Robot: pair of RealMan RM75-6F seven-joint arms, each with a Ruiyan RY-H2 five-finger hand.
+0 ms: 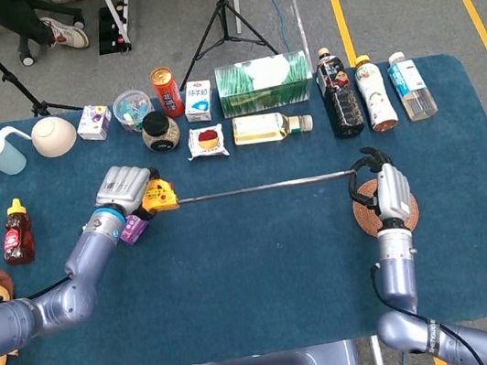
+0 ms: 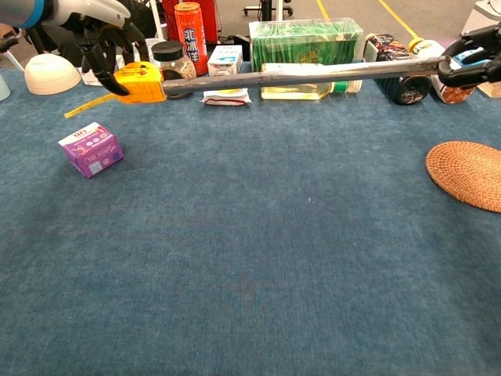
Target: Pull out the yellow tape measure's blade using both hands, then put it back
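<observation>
While left robot hand [image 1: 124, 188] grips tape measure [image 1: 158, 196], right robot hand [image 1: 384, 190] pinches blade [image 1: 263, 187].
</observation>
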